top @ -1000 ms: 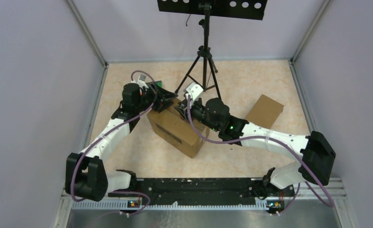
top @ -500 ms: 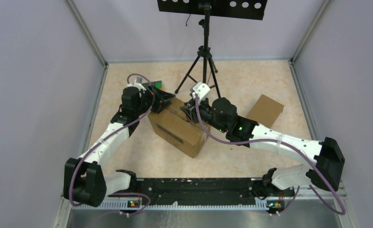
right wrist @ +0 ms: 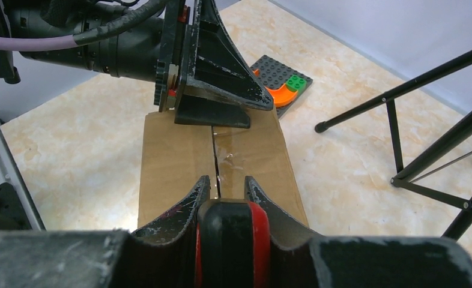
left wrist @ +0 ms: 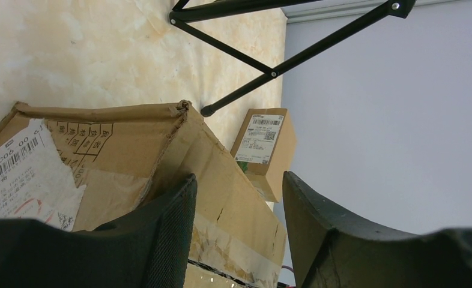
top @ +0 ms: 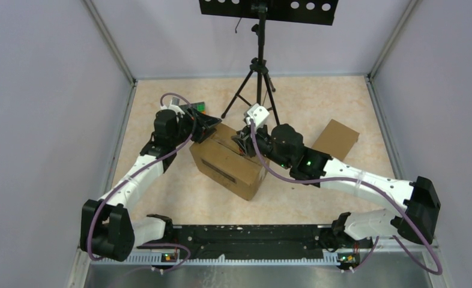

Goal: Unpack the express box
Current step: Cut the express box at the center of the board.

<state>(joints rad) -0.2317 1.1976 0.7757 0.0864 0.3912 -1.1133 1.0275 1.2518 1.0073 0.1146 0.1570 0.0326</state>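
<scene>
Matt brown cardboard box (top: 229,173) — glossy clear tape (right wrist: 224,157) on seam, rough white paper label (left wrist: 17,180)

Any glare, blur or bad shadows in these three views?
Top external: even soft light, sharp, only faint shadow beside the express box. Left wrist: left gripper jaws dark and soft up close, box label legible. Right wrist: glare on the clear tape along the box seam; right gripper jaws blurred in the foreground.
</scene>
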